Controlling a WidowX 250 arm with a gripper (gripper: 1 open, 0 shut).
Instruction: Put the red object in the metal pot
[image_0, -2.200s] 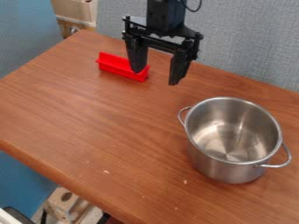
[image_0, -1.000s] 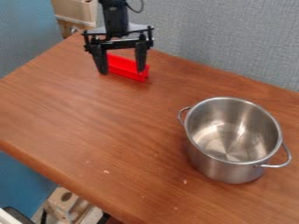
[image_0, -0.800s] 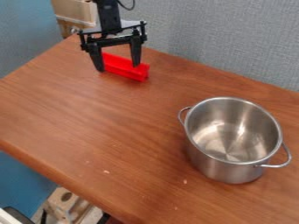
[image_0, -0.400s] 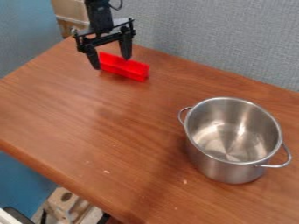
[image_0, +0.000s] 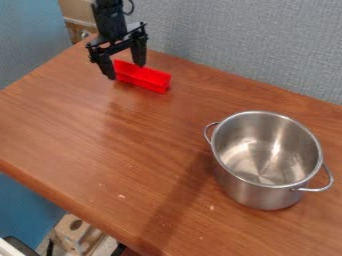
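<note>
- Table (image_0: 107, 150): brown wood-grain top, filling most of the view. It lies under the fingers and spreads out from them toward the near edge and to the right. Blue-grey wall runs behind it.
- Metal pot (image_0: 307, 150): shiny steel, round, straight sides, rolled rim, standing upright on the table. It sits well apart from the fingers, far to their right and nearer the camera. One loop handle shows at its lower right side. The inside looks bare metal with reflections only.
- Gripper (image_0: 118, 55): black, pointing down over the far left corner of the table, with the arm rising out of the top of the view. The fingers (image_0: 99, 60) are spread wide and released, gripping nothing. One finger hangs at the left; the other hangs at the right, above the block's far edge.
- Red object (image_0: 140, 76): small bright red bar lying flat on the table, long axis running from upper left to lower right. Its left end lies just below the gap between the fingers; the rest extends to the right of them. Whether either fingertip touches it I cannot tell. It is outside the pot, well apart from it.
- Beige item (image_0: 78, 12): partly visible behind the arm at the top left, above the fingers; cannot identify it.
</note>
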